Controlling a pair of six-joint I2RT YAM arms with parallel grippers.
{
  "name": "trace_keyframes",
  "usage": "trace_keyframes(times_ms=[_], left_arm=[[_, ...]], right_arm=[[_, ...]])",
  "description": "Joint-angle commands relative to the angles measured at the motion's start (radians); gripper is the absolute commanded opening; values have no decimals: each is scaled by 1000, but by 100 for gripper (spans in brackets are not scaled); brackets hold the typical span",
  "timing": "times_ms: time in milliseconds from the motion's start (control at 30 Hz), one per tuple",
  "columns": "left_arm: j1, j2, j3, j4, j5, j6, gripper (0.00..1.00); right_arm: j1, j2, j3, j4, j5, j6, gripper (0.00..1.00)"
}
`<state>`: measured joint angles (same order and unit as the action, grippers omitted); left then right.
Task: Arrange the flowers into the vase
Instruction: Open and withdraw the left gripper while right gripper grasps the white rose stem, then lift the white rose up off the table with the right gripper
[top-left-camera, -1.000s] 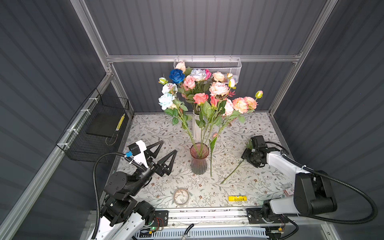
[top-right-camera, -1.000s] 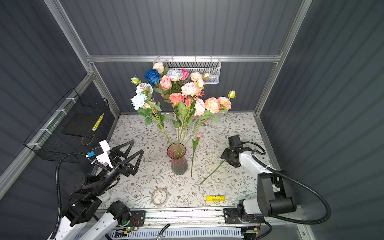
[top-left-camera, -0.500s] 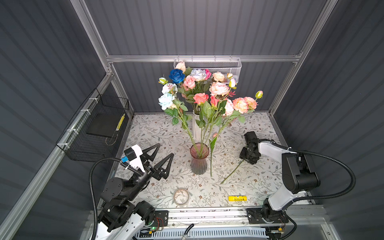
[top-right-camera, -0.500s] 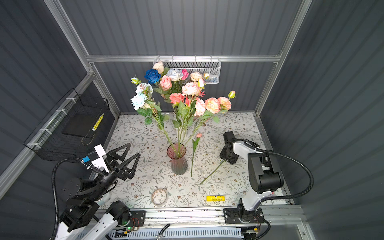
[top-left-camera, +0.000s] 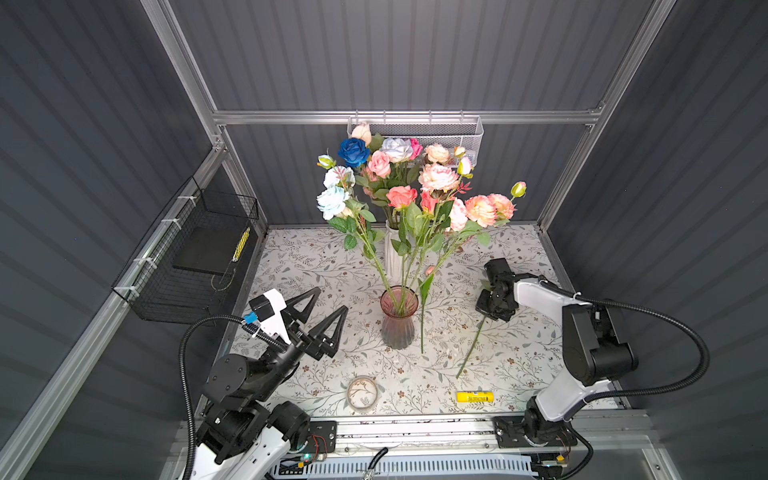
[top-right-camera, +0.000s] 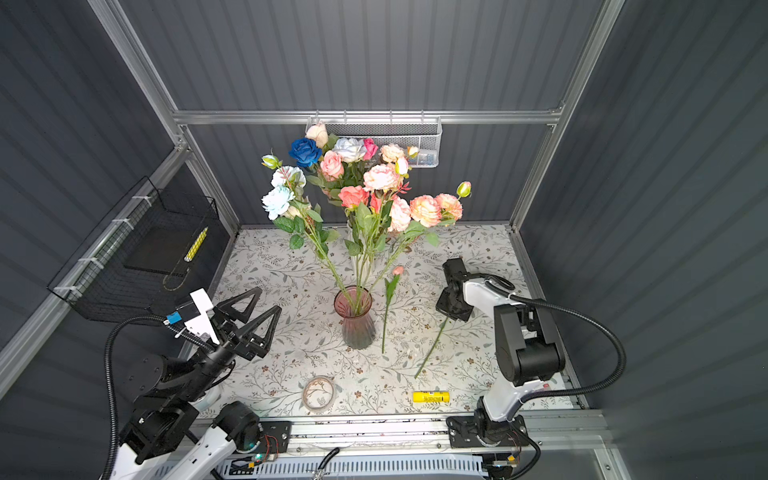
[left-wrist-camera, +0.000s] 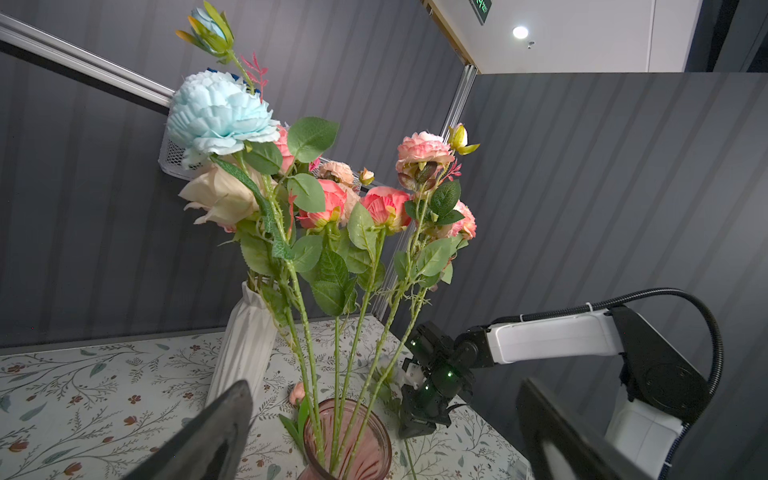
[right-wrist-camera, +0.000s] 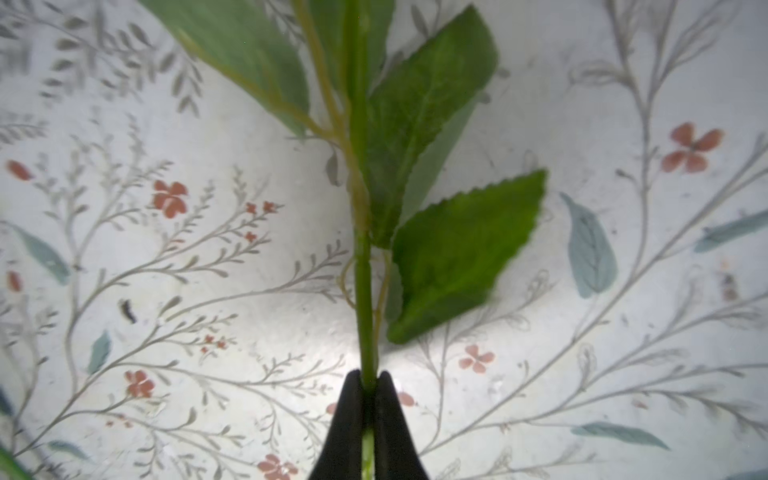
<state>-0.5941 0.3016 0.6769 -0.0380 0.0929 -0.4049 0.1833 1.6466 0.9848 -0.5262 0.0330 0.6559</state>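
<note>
The pink glass vase (top-left-camera: 398, 320) (top-right-camera: 356, 322) (left-wrist-camera: 353, 440) stands mid-table with several flowers (top-left-camera: 436, 199) (top-right-camera: 374, 195) (left-wrist-camera: 374, 208) in it. One flower stem (top-left-camera: 469, 353) (top-right-camera: 430, 349) (right-wrist-camera: 363, 291) lies on the table to its right. My right gripper (top-left-camera: 492, 309) (top-right-camera: 453, 309) (right-wrist-camera: 365, 380) points down and is shut on that stem; its bloom is hidden under the wrist. A pink bud flower (top-left-camera: 423, 316) (top-right-camera: 386, 316) lies beside the vase. Left of the vase, my left gripper (top-left-camera: 331, 300) (top-right-camera: 269, 299) (left-wrist-camera: 382, 395) is raised, open and empty.
A white vase (top-left-camera: 392, 257) (left-wrist-camera: 245, 345) with more flowers stands behind the pink one. A tape roll (top-left-camera: 362, 392) and a yellow tube (top-left-camera: 475, 397) lie near the front edge. A wire basket (top-left-camera: 199, 257) hangs on the left wall and a white mesh basket (top-left-camera: 449, 133) on the back rail.
The right gripper has closed onto the stem, and that arm has shifted its pose over the flower. The left gripper has drifted slightly toward the front, still open.
</note>
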Motion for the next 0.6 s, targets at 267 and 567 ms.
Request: trace_keyframes(times_ms=[267, 567], left_arm=[[5, 70, 60, 1, 9, -8, 100], [5, 126, 134, -47, 38, 16, 100]], right_arm=[[7, -488, -208, 224, 30, -29, 0], [16, -897, -299, 263, -119, -39, 0]])
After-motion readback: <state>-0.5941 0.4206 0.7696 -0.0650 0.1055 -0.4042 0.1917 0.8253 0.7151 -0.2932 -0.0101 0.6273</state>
